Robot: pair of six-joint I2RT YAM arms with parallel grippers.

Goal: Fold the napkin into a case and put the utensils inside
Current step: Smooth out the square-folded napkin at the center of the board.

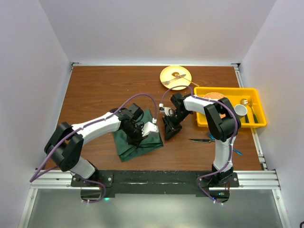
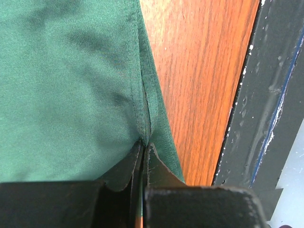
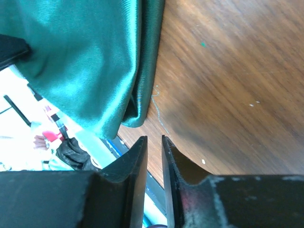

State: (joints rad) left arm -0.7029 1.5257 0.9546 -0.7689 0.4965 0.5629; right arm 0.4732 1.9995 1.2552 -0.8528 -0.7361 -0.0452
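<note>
The dark green napkin (image 1: 135, 142) lies folded on the table left of centre. My left gripper (image 1: 144, 132) sits over its right part. In the left wrist view the left gripper (image 2: 146, 144) is shut on a doubled edge of the napkin (image 2: 71, 85). My right gripper (image 1: 170, 129) hangs just right of the cloth. In the right wrist view the right gripper (image 3: 153, 138) has its jaws a narrow gap apart with nothing between them, and the napkin's corner (image 3: 95, 61) is just beyond the tips. The knife (image 1: 199, 140) lies right of it. A bit of the blue fork (image 1: 236, 152) shows beside the right arm.
A yellow plate (image 1: 175, 77) with a metal fork stands at the back. A yellow bin (image 1: 254, 97) at the right holds a cup and other items. The table's near edge and black rail (image 2: 266, 118) run close to the napkin.
</note>
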